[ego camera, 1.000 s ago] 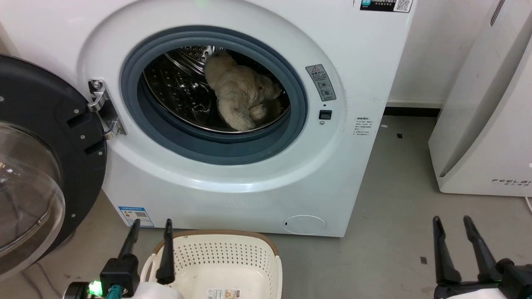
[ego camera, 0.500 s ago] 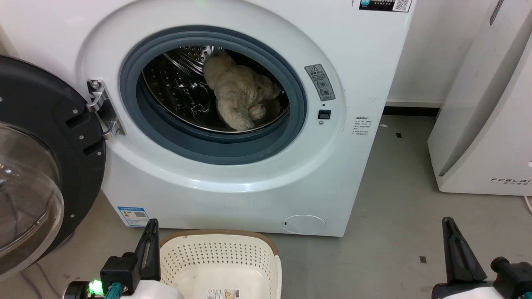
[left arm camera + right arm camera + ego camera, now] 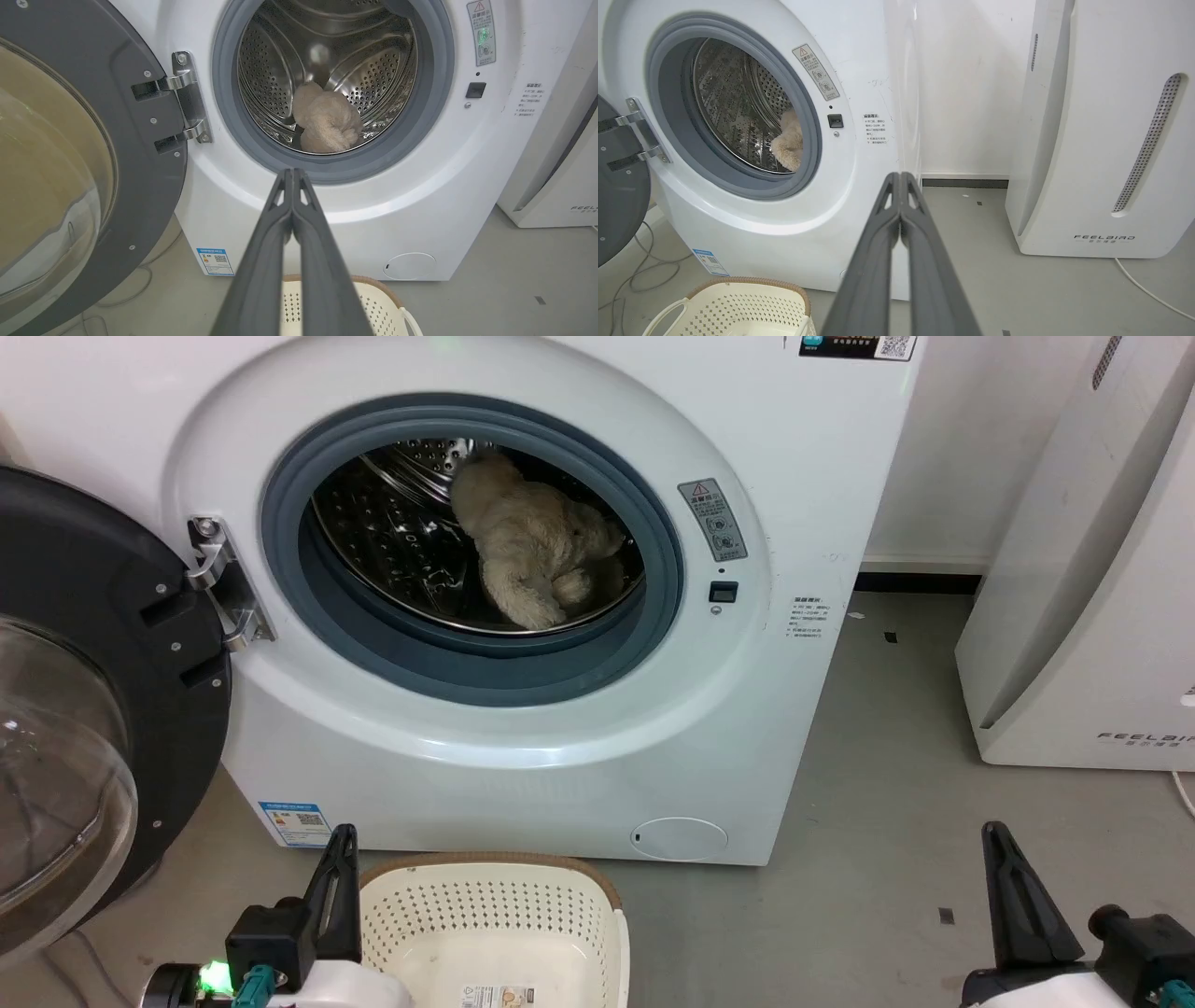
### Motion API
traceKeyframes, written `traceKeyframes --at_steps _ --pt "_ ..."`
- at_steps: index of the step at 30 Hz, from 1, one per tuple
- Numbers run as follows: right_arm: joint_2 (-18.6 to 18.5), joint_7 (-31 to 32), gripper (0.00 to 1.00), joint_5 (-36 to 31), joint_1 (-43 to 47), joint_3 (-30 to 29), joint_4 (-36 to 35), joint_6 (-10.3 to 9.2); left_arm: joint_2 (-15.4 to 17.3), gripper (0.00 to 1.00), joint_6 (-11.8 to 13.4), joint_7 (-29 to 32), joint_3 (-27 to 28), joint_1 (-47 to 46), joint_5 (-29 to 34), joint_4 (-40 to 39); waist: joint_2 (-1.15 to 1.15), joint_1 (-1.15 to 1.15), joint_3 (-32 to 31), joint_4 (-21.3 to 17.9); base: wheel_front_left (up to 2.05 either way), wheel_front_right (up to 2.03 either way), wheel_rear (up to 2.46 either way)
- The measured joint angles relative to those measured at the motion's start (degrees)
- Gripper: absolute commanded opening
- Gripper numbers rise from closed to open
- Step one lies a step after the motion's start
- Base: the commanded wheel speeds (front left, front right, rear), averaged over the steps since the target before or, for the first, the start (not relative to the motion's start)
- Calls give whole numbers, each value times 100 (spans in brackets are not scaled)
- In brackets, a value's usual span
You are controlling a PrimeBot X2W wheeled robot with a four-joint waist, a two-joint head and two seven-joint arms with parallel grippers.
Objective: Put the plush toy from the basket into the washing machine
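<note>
The cream-beige plush toy (image 3: pixel 532 546) lies inside the steel drum of the white washing machine (image 3: pixel 523 747), also seen as plush toy (image 3: pixel 327 123) and partly as plush toy (image 3: pixel 789 142). The machine's dark glass door (image 3: pixel 84 709) hangs open at the left. The cream perforated basket (image 3: pixel 495 905) stands on the floor before the machine, holding only a paper label. My left gripper (image 3: pixel 344 840) is shut and holds nothing, at the basket's left rim; its fingers (image 3: pixel 293 219) meet. My right gripper (image 3: pixel 994 835) is shut and holds nothing, low at the right over the floor.
A white curved appliance marked FEELBIRD (image 3: pixel 1092 569) stands at the right, with a strip of grey floor (image 3: pixel 878 784) between it and the washer. Cables (image 3: pixel 630 266) lie on the floor under the open door. A white cord (image 3: pixel 1148 289) trails from the appliance.
Both grippers have gone from open to shut, each with nothing between its fingers. The head view has shifted slightly; the plush toy stays in the drum.
</note>
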Motion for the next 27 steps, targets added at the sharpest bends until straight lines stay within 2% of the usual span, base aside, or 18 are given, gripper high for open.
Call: traceKeyframes --at_steps 27 --pt "0 346 0 -246 -105 100 -26 0 -24 0 -8 339 -2 -18 51 -212 0 0 26 -89 0 0 0"
